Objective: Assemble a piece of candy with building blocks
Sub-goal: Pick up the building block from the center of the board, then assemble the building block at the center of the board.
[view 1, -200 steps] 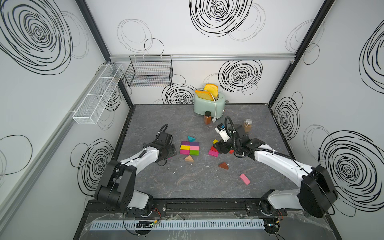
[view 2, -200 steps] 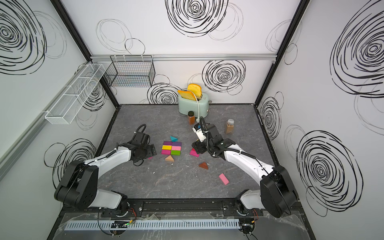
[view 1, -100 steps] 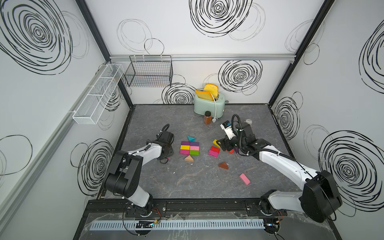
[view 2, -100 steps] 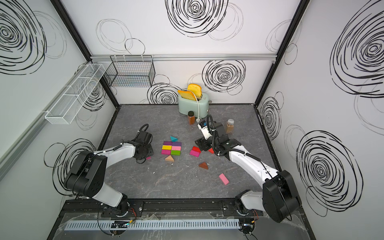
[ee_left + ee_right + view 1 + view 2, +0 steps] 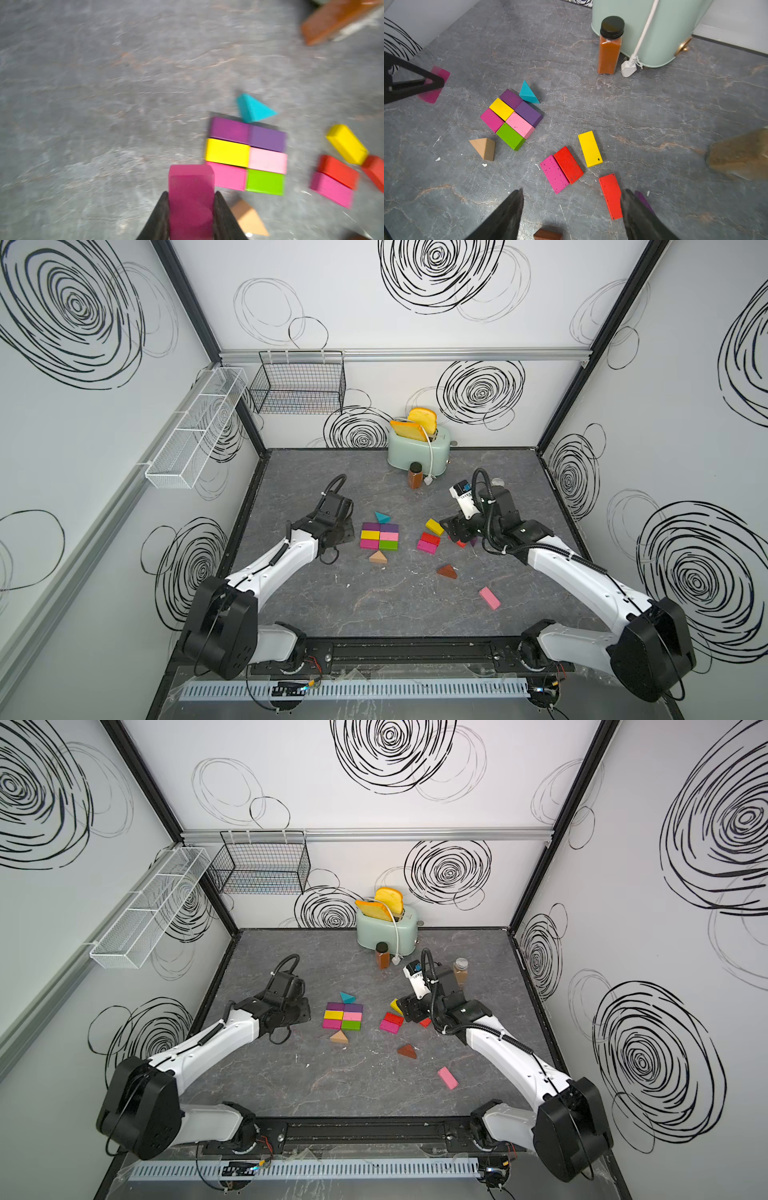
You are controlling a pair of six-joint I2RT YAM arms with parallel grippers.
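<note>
Nearest me on the grey marbled tabletop lies a lone pink brick, at five o'clock from the six-brick rectangle in the middle. At the rectangle's nine o'clock the left gripper pinches a magenta brick. At three o'clock the right gripper gapes wide and empty above loose bricks. Farthest, at twelve, a mint toaster stands against the swirl-patterned wall.

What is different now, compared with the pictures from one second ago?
The left hand has closed on a magenta block near the six-brick rectangle. The right hand, open, drew back a little from the yellow brick and red brick. The rectangle, the teal wedge and the pink brick did not move.
</note>
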